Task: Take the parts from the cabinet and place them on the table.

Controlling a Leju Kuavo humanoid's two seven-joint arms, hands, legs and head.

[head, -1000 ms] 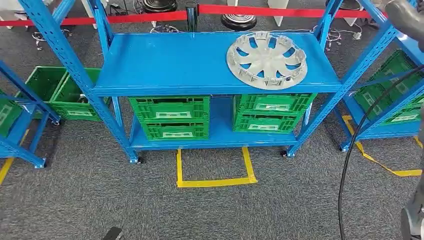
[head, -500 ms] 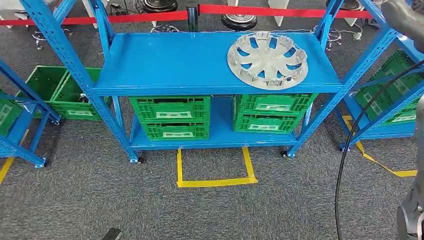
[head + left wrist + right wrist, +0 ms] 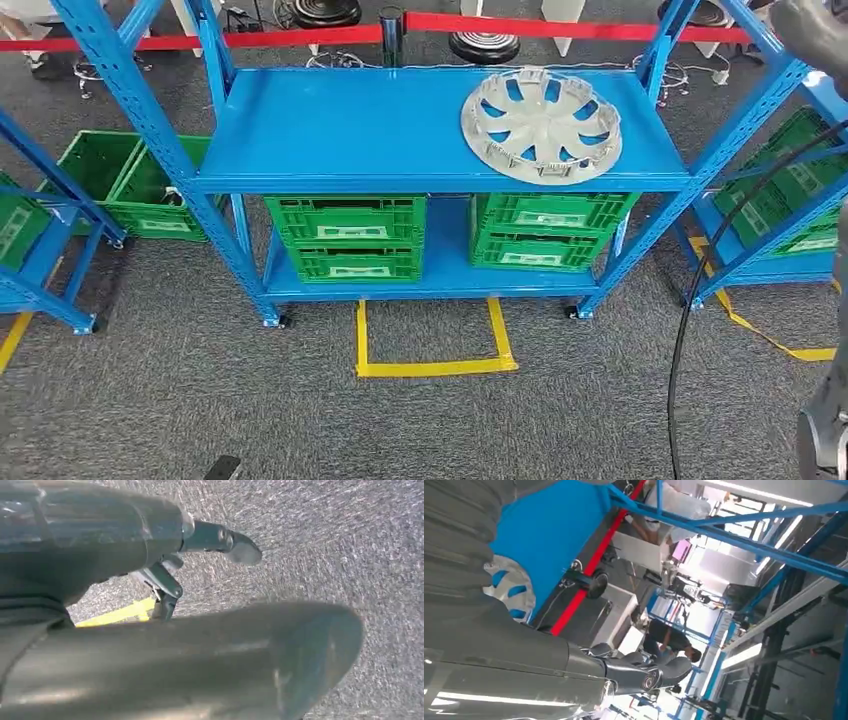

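From my remote station: the left hand (image 3: 100,550) hangs over grey carpet (image 3: 350,540), its fingers (image 3: 235,547) stretched out and apart, grasping nothing and touching nothing; a strip of yellow floor tape (image 3: 120,612) lies beyond them. The right hand (image 3: 574,670) is raised beside the blue cabinet (image 3: 400,130), its fingers (image 3: 659,672) extended and released, with nothing between them. The part I am after, a silver wheel cover (image 3: 540,125), lies flat on the right half of the cabinet's top shelf, well apart from both sets of fingers; its rim (image 3: 509,587) shows just behind the right hand in the wrist view. Green crates (image 3: 345,235) sit in stacked pairs on the lower shelf under it. A red barrier tape (image 3: 560,28) runs behind the cabinet, and a person (image 3: 669,642) stands far off past the right fingers. A black cable (image 3: 700,300) curves down on the right-hand side of the head view.
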